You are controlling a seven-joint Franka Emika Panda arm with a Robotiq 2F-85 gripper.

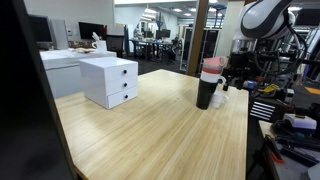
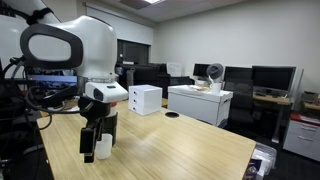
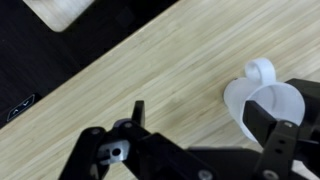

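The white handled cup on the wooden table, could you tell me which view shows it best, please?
The wrist view: the white handled cup is large there, with its handle and open rim clear. In the first exterior view it is only a small, distant white patch with no detail.

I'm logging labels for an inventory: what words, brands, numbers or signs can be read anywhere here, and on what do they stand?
No text can be read in any view.
The white drawer unit, the white cup and the dark tumbler with its pink top show bare faces.
The gripper bears no legible marking.
The monitors at the back are dark and too small to show any text.
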